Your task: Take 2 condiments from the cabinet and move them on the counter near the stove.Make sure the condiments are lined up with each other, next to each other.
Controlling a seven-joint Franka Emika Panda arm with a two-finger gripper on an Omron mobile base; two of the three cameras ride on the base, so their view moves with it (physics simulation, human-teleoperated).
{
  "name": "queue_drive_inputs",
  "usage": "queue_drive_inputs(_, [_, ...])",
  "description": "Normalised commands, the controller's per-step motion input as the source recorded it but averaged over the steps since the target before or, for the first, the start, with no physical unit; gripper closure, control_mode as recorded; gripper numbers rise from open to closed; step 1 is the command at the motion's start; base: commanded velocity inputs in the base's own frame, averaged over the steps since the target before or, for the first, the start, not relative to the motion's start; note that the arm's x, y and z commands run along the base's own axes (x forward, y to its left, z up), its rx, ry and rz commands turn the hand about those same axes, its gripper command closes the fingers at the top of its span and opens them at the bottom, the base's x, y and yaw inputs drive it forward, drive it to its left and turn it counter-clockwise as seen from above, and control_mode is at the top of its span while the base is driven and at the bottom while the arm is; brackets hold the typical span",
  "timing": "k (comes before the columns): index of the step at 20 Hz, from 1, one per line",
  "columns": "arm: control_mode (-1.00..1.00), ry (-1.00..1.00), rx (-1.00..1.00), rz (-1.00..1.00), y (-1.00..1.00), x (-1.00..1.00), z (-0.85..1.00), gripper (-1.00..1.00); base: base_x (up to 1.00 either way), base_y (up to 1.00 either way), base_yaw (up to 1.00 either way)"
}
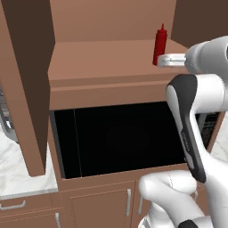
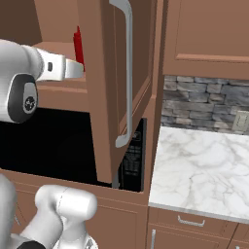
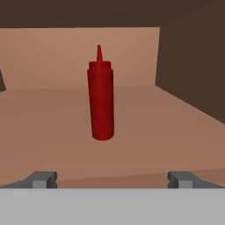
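Red squeeze bottle (image 3: 100, 94) stands upright on the bare shelf of the cabinet (image 1: 102, 62), upper right of the left base view, centre of the hand view. Gripper (image 3: 112, 179) sits at the shelf's front edge, aimed at the bottle but apart from it; fingertips (image 3: 41, 179) spread wide, nothing between them. Step in hand, as I judge it: reaching in for a first condiment. Next move calls for a straight advance until the bottle body lies between the fingers, then closing mid-body, keeping clear of the open cabinet door (image 2: 114, 92). Counter (image 2: 204, 170) lies lower right of the right base view.
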Motion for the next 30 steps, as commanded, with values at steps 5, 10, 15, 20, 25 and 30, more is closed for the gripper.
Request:
queue_drive_inputs(5, [-1.00, 0.06, -0.01, 0.00, 0.00, 0.74, 0.00, -1.00, 0.00, 0.00, 0.00])
queue_drive_inputs(10, [-1.00, 0.05, -0.01, 0.00, 0.02, 0.62, 0.00, -1.00, 0.00, 0.00, 0.00])
queue_drive_inputs(15, [-1.00, 0.00, 0.00, -0.02, 0.05, 0.36, 0.00, -1.00, 0.00, 0.00, 0.00])
queue_drive_inputs(20, [-1.00, 0.00, 0.00, -0.04, 0.01, 0.28, -0.01, -1.00, 0.00, 0.00, 0.00])
queue_drive_inputs(25, [-1.00, 0.00, 0.00, -0.04, 0.00, 0.21, -0.04, -1.00, 0.00, 0.00, 0.00])
queue_drive_inputs(30, [-1.00, 0.00, 0.00, -0.03, 0.03, 0.20, -0.03, -1.00, 0.00, 0.00, 0.00])
